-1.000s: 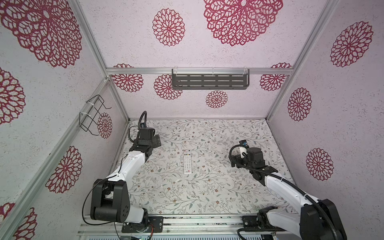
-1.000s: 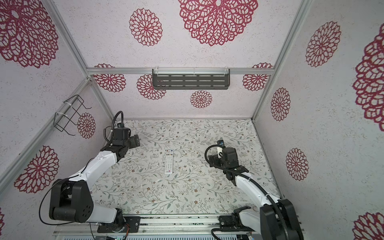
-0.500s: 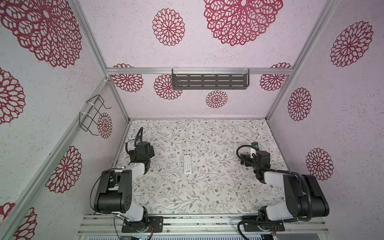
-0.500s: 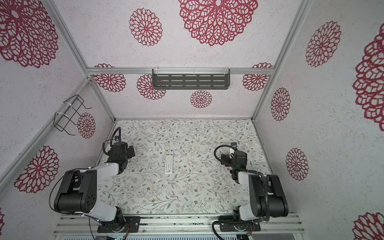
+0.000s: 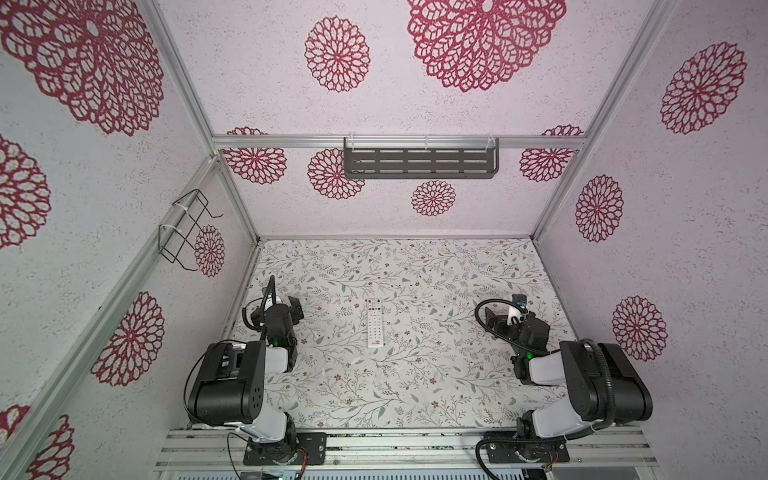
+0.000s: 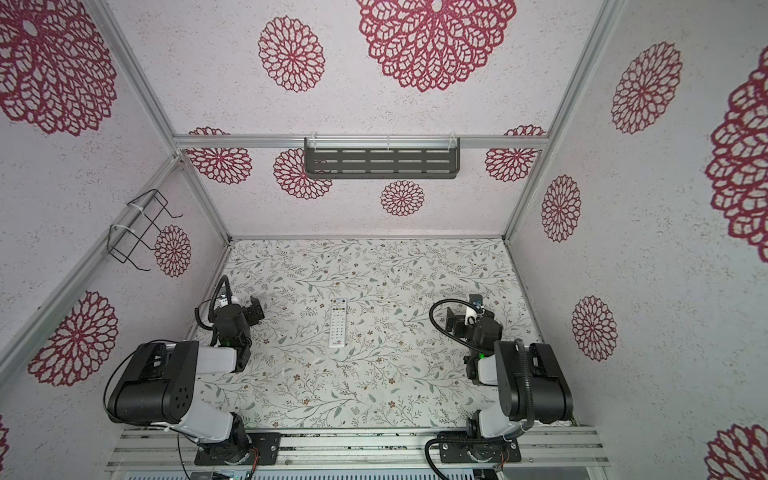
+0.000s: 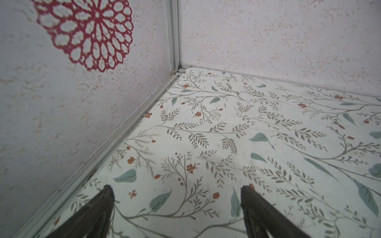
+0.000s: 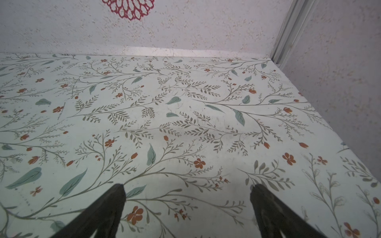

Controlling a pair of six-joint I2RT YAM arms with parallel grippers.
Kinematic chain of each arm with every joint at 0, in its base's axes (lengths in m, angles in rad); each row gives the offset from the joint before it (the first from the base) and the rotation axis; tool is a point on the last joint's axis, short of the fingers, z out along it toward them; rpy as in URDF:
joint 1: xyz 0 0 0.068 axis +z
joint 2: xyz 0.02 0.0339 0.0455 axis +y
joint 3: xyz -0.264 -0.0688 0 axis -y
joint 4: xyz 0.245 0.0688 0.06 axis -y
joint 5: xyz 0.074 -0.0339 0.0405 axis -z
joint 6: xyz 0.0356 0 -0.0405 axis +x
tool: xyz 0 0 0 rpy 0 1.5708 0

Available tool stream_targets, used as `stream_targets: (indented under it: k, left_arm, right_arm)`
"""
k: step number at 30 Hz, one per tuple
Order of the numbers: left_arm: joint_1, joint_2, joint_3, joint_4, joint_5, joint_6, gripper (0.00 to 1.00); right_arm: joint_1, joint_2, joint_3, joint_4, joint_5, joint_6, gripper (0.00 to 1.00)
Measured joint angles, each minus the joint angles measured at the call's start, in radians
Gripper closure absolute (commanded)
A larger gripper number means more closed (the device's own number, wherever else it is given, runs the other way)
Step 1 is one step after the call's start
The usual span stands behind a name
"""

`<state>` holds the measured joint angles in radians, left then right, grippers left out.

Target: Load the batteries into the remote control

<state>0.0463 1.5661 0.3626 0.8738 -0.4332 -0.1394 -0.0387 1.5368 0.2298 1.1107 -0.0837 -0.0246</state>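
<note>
The remote control [image 5: 374, 322] [image 6: 338, 323] lies flat mid-table in both top views, a slim white bar with its buttons up and the red logo at its near end. No batteries show in any view. My left gripper [image 5: 294, 309] [image 6: 255, 309] is open near the left wall, well to the left of the remote. My right gripper [image 5: 493, 321] [image 6: 452, 321] is open far to the remote's right. In the wrist views the left gripper [image 7: 177, 191] and right gripper [image 8: 188, 191] each stand wide over bare floral table, nothing between the fingers.
A dark slotted shelf [image 5: 419, 163] hangs on the back wall and a black wire rack [image 5: 185, 230] on the left wall. The left wrist view faces a corner post [image 7: 174, 35]. Walls close three sides; an aluminium rail [image 5: 399, 444] runs along the front.
Both arms have pulled back toward the near edge and folded up, taking the grippers away from the middle. The remote has not moved. Both grippers stayed open.
</note>
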Motion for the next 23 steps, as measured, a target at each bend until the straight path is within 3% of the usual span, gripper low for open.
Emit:
stream_targets:
  k: [8, 23]
  left_arm:
    - [-0.01, 0.006, 0.005, 0.108, -0.034, 0.008, 0.03]
    - [-0.014, 0.006, 0.005, 0.137, -0.051, 0.015, 0.03]
  right_arm:
    - [0.003, 0.004, 0.002, 0.038, 0.082, 0.027, 0.01]
    - [0.021, 0.004, 0.018, 0.037, 0.116, 0.027, 0.01]
